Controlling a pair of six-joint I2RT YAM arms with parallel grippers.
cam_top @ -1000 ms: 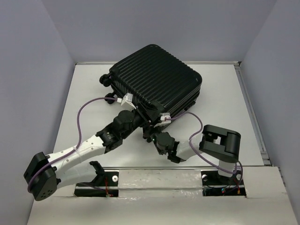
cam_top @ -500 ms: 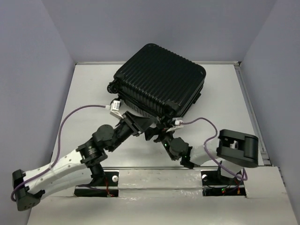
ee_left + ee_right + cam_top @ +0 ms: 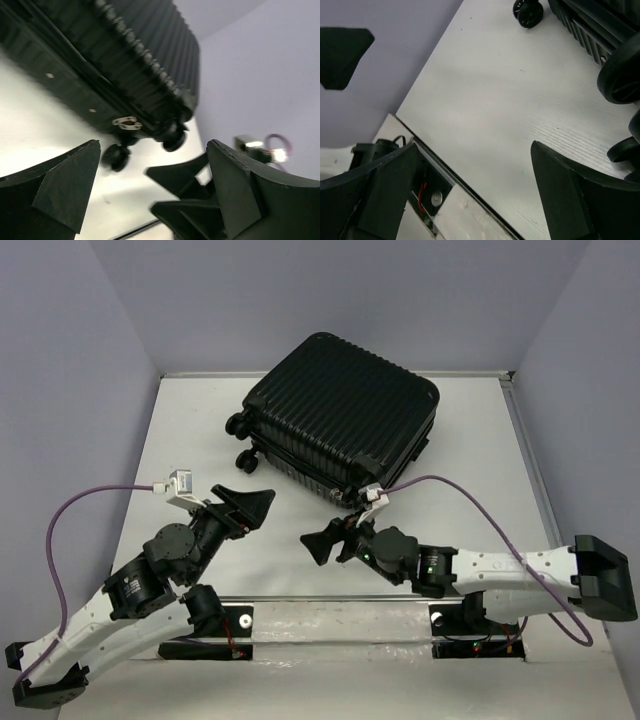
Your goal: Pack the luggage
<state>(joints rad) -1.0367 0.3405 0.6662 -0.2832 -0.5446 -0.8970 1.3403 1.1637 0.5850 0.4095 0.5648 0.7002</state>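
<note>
The luggage [image 3: 340, 420], a black ribbed hard-shell suitcase, lies shut at the back middle of the table, its small wheels [image 3: 243, 443] facing left. My left gripper [image 3: 262, 508] hovers open and holds nothing, a short way in front of the suitcase's near-left corner. My right gripper [image 3: 315, 545] is also open with nothing in it, just below the case's near edge, pointing left. In the left wrist view the luggage [image 3: 125, 50] and its wheels [image 3: 116, 155] lie beyond the open left gripper [image 3: 152, 145]. The right wrist view has the open right gripper [image 3: 473, 146] over bare table, with the luggage [image 3: 600, 30] at top right.
The white table [image 3: 470, 470] is walled on the left, right and back. Its near edge [image 3: 450, 175] with the arm mounts runs just under the right gripper. The two grippers face each other closely in front of the case. Purple cables [image 3: 90, 502] loop off each wrist.
Both arms have pulled back from the luggage's near edge toward the table front. Both grippers have opened. The luggage shifted slightly right and now lies untouched.
</note>
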